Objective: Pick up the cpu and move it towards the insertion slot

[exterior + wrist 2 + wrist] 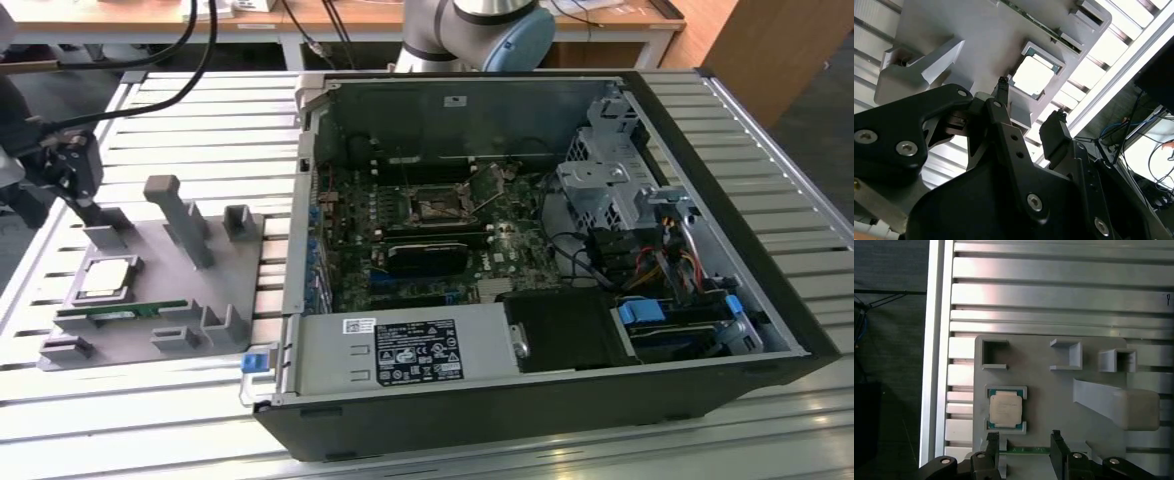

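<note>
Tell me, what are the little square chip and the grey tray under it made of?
The cpu looks like metal on top: silvery, smooth, catching light, with a thin greenish rim, probably circuit board. The grey tray looks like matte plastic: dull, even grey, no shine.

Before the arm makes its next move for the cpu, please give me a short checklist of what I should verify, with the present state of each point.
1. The cpu lies flat in its recess of the grey fixture: ok.
2. The gripper is open, with nothing between its fingers: ok.
3. The gripper is centred over the cpu: not ok. In the first wrist view the cpu sits towards one finger, not mid-gap.
4. The green memory stick lies apart from the cpu: ok.
5. The insertion slot is open and free to receive the chip: cannot tell.
</note>
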Tool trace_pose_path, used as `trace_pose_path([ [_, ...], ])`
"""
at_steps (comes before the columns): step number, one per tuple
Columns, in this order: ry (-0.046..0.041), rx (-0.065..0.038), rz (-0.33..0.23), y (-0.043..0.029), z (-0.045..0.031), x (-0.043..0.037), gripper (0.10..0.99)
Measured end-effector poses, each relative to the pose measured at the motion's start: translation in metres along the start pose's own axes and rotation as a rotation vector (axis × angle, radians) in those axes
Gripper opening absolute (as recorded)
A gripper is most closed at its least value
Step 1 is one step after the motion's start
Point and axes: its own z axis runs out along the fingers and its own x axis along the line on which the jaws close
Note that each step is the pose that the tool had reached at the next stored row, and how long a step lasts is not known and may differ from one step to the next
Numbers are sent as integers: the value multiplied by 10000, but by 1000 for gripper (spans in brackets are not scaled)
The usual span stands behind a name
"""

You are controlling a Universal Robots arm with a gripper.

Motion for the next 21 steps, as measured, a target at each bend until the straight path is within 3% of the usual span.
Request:
trace_pose_path([
  [21,0,4,0,-4,119,12,529],
])
